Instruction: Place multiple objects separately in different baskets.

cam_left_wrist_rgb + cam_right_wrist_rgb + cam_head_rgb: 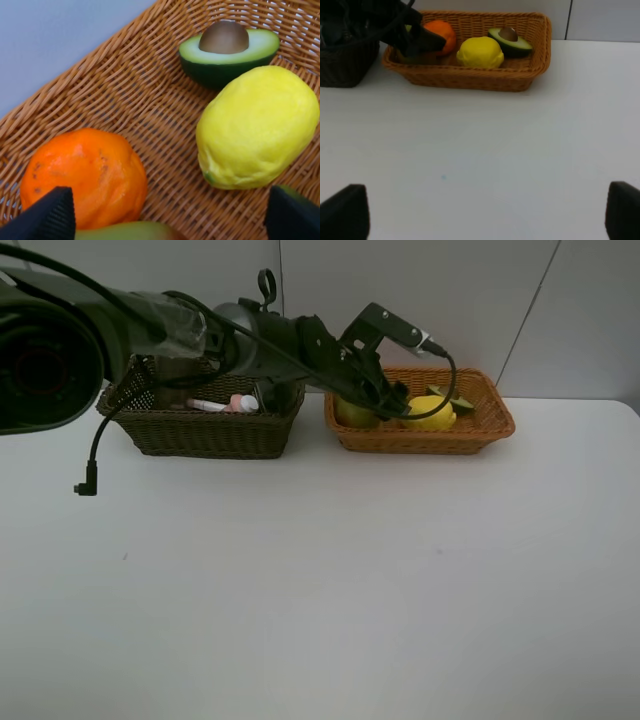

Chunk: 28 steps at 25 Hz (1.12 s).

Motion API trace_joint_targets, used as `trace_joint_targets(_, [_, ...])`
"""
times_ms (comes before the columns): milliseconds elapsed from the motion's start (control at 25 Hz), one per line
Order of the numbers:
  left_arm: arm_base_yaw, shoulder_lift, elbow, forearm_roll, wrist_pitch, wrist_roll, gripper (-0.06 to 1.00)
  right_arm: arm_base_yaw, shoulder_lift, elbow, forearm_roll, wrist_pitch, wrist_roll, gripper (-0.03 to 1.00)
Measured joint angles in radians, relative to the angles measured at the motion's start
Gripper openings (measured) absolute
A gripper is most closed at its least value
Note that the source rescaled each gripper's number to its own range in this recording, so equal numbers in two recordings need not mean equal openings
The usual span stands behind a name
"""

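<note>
Now left tool (170, 212) agape above pear (132, 231) (untouched).

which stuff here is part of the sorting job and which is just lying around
Part of the job: orange-tan basket holding lemon, orange, avocado half, pear; dark basket holding the pink bottle; left gripper, open above the fruit.

Lying about: loose black cable hanging over the table.
</note>
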Motion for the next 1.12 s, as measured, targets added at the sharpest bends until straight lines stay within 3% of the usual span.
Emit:
trace_joint_targets(280, [0.0,-0.086,0.0,0.006,0.152,0.0,1.0,0.0,0.0,0.0,0.0,0.0,0.0,1.0])
trace_joint_targets(440, [0.0,-0.164,-0.001,0.054,0.276,-0.019,1.0,0.0,0.0,0.0,0.0,0.0,0.0,1.0])
trace_joint_targets(800, [0.0,-0.322,-0.001,0.348,0.612,-0.259,1.0,0.0,0.0,0.0,0.001,0.0,0.0,1.0])
trace_joint_targets(1120, [0.0,-0.458,-0.001,0.456,0.938,-0.285,1.0,0.0,0.0,0.0,0.001,0.0,0.0,1.0])
